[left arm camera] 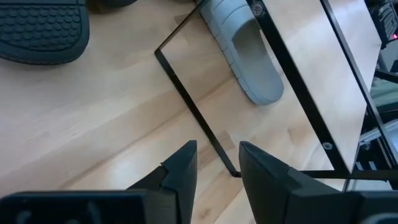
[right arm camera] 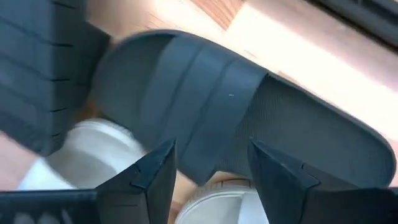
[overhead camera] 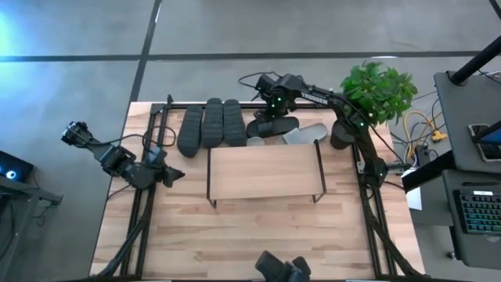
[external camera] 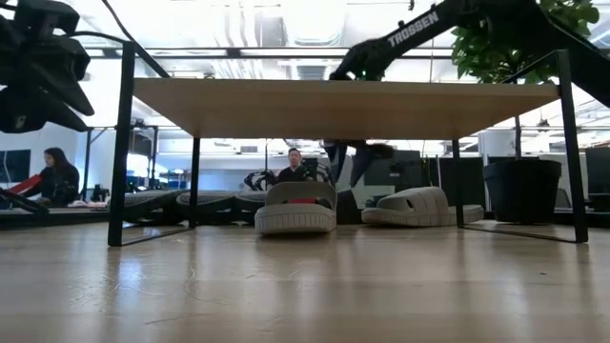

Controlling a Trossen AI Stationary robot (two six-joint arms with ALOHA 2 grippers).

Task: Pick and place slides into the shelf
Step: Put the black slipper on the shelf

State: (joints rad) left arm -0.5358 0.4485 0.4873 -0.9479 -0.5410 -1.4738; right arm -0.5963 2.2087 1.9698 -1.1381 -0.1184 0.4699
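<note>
My right pincer (overhead camera: 270, 117) hangs near the desk's (overhead camera: 235, 243) far edge, behind the shelf (overhead camera: 264, 171), fingers spread apart and gripping nothing, right above a dark slide (right arm camera: 249, 118) that lies strap-up, partly over a light slide (right arm camera: 81, 152). In the high view that dark slide (overhead camera: 274, 125) sits just behind the shelf's back edge, with a second light slide (overhead camera: 307, 134) beside it toward the right edge. Three more dark slides (overhead camera: 211, 124) lie sole-up side by side, touching, toward the far left corner of the desk. From desk level, one light slide (external camera: 295, 210) shows under the shelf board and another (external camera: 415, 207) to its side, both resting on the desk behind the shelf; none stands on the shelf itself. My left pincer (overhead camera: 171, 174) hovers near the left edge, just beside the shelf's left end, its fingers (left arm camera: 180, 171) parted with nothing between them, above bare desk. A potted plant (overhead camera: 377, 90) stands at the far right corner.
</note>
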